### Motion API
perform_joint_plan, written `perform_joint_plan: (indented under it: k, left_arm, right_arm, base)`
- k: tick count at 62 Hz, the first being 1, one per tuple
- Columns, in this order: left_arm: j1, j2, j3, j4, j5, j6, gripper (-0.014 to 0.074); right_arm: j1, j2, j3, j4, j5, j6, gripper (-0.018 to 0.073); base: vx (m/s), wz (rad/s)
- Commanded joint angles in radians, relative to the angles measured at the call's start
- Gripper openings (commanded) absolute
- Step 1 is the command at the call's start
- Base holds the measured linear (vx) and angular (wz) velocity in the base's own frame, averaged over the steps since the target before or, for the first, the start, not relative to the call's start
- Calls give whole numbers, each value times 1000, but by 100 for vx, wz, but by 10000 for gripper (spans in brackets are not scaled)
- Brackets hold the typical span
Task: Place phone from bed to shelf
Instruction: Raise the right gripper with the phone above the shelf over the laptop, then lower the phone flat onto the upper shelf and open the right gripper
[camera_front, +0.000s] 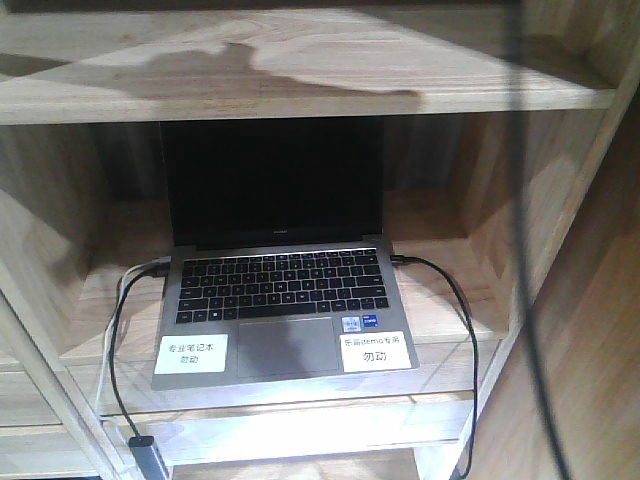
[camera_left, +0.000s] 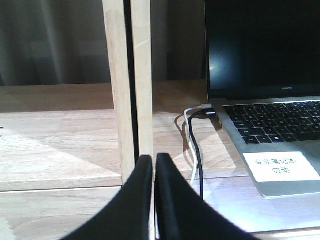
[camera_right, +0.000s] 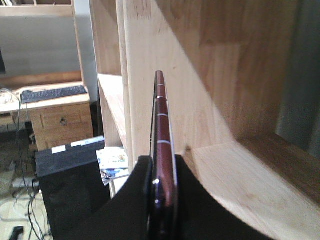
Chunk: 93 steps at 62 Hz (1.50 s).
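The phone (camera_right: 163, 145) stands on edge in the lower middle of the right wrist view, pinched between the two black fingers of the right tool (camera_right: 161, 197), its pinkish rim facing the camera and its upper end rising free above the grip, in front of a wooden upright of the shelf (camera_right: 200, 70). It looks slim, stiff and light, with glossy faces that could slide in a grip and glass that would not take a knock well; holding it across the flat faces near one end, as here, seems sound, though the long free end could lever it loose. A bare board sits at lower right of that view, just beside the phone. The left tool (camera_left: 154, 172) shows its fingers closed together, with nothing between them, in front of a shelf divider. Count: one phone, one laptop (camera_front: 285, 300) open in the middle compartment, two white labels on its palm rest, and cables plugged in at both of its sides.
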Motion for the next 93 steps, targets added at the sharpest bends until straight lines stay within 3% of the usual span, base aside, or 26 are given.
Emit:
perform_joint_plan:
  k: [1, 8, 23, 67, 77, 93]
  left_arm:
    - [-6, -5, 3, -9, -67, -4, 1]
    - [-6, -5, 3, -9, -67, -4, 1]
    - [-6, -5, 3, -9, -67, -4, 1]
    - [-6, -5, 3, -9, -67, -4, 1]
    - [-6, -5, 3, -9, -67, -4, 1]
    - [-6, -5, 3, -9, -67, -4, 1]
  right_arm:
    - [41, 19, -97, -35, -107, 68, -1]
    - [61, 85, -155, -101, -178, 120, -1]
    - [61, 190, -175, -97, -282, 119, -1]
    - [60, 317, -173, -108, -350, 108, 30]
    - [60, 317, -173, -117, -350, 109, 136]
    - [60, 317, -173, -123, -377, 114, 497]
  base:
    - [0, 0]
    - [0, 0]
    - [0, 0]
    - [0, 0]
    - [0, 0]
    - [0, 0]
